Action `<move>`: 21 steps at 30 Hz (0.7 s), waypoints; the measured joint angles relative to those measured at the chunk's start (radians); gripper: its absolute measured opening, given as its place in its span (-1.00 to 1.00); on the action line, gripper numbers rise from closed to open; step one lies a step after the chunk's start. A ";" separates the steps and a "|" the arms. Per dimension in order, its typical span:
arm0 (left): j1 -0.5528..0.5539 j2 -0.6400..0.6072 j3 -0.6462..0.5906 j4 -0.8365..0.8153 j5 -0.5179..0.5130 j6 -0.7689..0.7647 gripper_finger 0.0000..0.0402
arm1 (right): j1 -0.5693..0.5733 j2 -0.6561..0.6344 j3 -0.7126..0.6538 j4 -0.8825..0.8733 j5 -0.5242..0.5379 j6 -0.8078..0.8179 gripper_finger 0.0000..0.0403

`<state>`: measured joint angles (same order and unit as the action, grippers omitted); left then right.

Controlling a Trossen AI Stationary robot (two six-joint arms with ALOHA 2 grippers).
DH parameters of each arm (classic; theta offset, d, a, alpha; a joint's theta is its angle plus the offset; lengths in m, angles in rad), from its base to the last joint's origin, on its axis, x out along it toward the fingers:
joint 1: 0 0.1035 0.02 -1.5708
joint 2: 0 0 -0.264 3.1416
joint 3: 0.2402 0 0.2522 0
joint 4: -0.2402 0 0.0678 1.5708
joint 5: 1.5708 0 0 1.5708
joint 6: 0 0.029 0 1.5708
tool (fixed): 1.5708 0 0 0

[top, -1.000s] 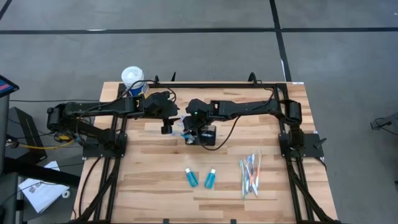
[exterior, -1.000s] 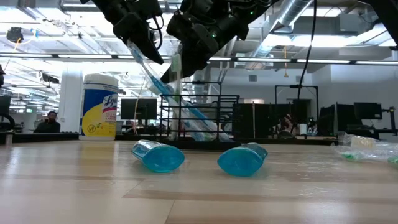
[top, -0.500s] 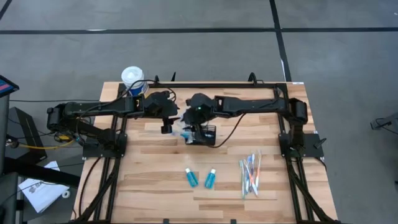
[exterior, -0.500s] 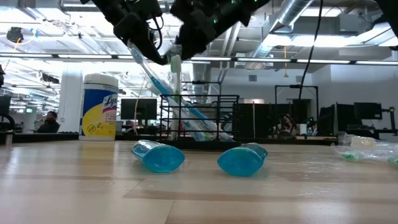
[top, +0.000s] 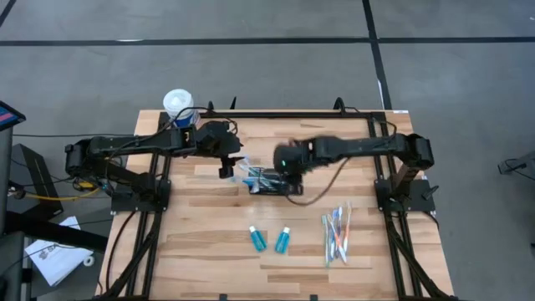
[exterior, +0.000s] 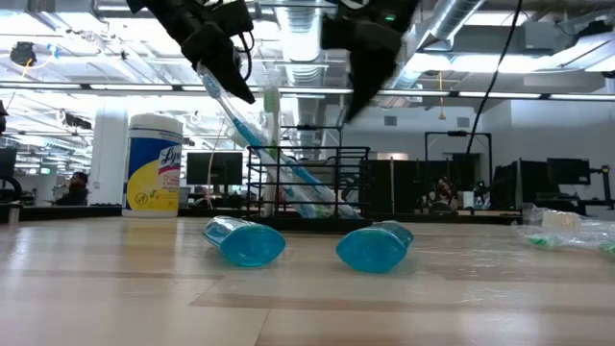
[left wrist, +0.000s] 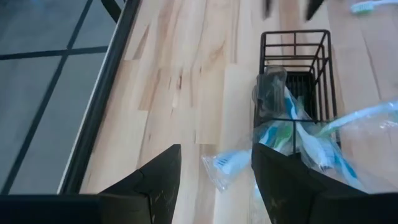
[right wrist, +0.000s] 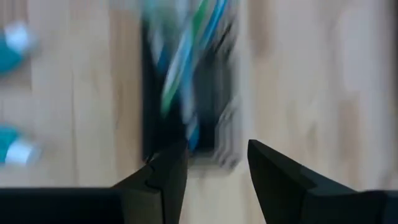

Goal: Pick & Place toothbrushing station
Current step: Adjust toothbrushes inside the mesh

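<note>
Sitting mid-desk, the black wire basket (top: 269, 180) holds wrapped toothbrushes (left wrist: 298, 134) leaning out. Right gripper (top: 285, 159) hovers just beside it, fingers apart, empty. Left gripper (top: 224, 164) waits at its other side, fingers apart too. Two teal tubes (top: 269, 240) lie nearer the desk's (top: 209, 251) front.

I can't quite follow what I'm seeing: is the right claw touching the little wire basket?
Apart. In the low view the right gripper hangs above the basket with open background between them; its own wrist view shows open fingers with nothing between them.
</note>
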<state>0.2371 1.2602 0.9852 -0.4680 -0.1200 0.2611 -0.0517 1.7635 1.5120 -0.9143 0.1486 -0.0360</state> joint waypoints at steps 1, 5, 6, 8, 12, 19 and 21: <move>0.000 0.015 0.001 0.013 0.005 0.000 -0.05 | 0.015 -0.006 -0.027 -0.024 0.009 0.038 -0.21; 0.000 0.079 -0.021 0.046 0.049 0.001 -0.05 | 0.074 -0.047 -0.160 0.012 0.066 0.170 -0.18; 0.000 0.095 -0.031 0.056 0.050 0.009 -0.05 | 0.093 -0.059 -0.187 0.027 0.090 0.195 -0.17; 0.000 0.122 -0.058 0.101 0.049 0.021 -0.05 | 0.127 -0.091 -0.234 0.080 0.119 0.233 -0.15; -0.004 0.170 -0.087 0.168 0.049 0.001 -0.05 | 0.174 -0.145 -0.316 0.169 0.134 0.273 -0.15; -0.031 0.108 -0.086 0.202 -0.170 0.051 -0.05 | 0.180 -0.183 -0.383 0.293 0.147 0.268 -0.16; -0.025 0.047 -0.086 0.205 -0.218 0.053 -0.05 | 0.185 -0.178 -0.383 0.322 0.168 0.253 -0.16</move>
<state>0.2116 1.3075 0.8993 -0.2626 -0.3379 0.3139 0.1332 1.5852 1.1286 -0.5922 0.3165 0.2173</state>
